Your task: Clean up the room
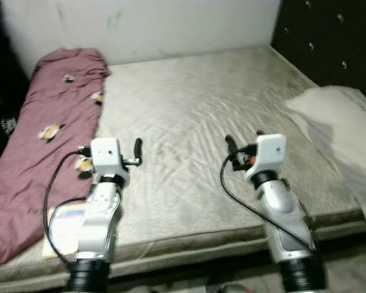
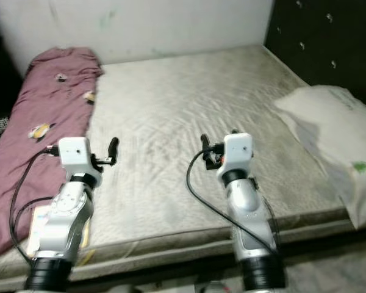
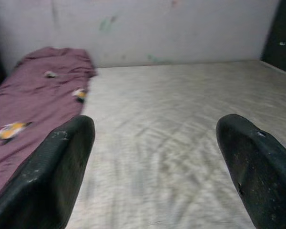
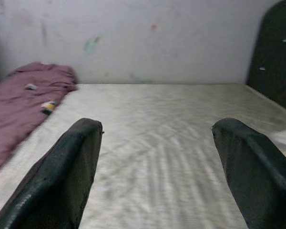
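A bare grey mattress lies before me. Along its left side stretches a crumpled maroon blanket with small yellow prints. A white pillow rests at the right edge. Both arms are raised over the mattress's near part. My left gripper is open and holds nothing, hovering just right of the blanket, one black finger showing beside its white wrist. My right gripper is open too, over the middle of the mattress, well left of the pillow, with nothing between its fingers.
A thin colourful book lies flat at the mattress's front left corner, partly under my left arm. A dark tufted headboard stands at the right, a pale wall behind. The mattress's front edge runs close before me.
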`<state>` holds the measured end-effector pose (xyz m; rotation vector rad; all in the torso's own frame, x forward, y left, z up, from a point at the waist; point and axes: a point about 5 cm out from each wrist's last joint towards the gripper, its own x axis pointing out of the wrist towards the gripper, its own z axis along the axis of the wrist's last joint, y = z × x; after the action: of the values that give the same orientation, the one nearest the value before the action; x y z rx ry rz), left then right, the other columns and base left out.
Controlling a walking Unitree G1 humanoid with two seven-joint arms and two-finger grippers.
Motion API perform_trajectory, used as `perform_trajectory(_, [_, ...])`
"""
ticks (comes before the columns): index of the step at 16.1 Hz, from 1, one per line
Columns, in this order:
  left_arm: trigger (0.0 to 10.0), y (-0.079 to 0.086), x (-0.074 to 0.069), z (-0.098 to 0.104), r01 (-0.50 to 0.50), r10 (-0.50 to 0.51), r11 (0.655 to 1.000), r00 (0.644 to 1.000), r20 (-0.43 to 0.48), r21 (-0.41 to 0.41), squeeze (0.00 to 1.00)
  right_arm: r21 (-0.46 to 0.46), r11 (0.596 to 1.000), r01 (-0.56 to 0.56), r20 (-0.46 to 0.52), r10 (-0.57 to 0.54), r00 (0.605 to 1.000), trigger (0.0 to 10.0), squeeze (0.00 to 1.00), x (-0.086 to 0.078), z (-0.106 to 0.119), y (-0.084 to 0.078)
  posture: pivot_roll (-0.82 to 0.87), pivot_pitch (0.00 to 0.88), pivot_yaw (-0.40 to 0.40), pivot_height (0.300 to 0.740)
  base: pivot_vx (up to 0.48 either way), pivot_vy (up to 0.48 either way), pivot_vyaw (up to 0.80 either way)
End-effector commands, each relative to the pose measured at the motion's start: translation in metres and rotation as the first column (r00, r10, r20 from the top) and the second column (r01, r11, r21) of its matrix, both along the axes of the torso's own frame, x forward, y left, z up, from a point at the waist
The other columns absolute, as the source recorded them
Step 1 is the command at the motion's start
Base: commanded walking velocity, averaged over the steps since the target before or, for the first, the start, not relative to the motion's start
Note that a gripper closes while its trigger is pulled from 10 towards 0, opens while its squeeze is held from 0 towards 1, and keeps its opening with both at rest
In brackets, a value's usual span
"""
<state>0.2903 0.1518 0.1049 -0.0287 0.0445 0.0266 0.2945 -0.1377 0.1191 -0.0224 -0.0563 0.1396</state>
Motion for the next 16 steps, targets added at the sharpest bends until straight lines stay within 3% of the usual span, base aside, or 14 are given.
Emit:
perform_trajectory(1, [10.0, 0.0044, 0.0023, 0.0046, -0.013, 0.013, 1.0, 1.0, 0.015, 0.01, 0.0, 0.004, 1.0, -0.021, 0.022, 0.021, 1.0, 10.0, 0.0, 0.002, 0.0055, 0.006, -0.1, 0.0, 0.08, 0.74, 0.0, 0.48, 0.0])
perform_trajectory(16, [10.0, 0.0105, 0.0044, 0.01, -0.033, 0.033, 0.999, 0.999, 0.037, 0.01, 0.0, 0.02, 1.0, -0.002, 0.015, 0.002, 1.0, 10.0, 0.0, 0.0036, 0.0036, 0.0043, -0.09, 0.0, 0.08, 0.74, 0.0, 0.48, 0.0])
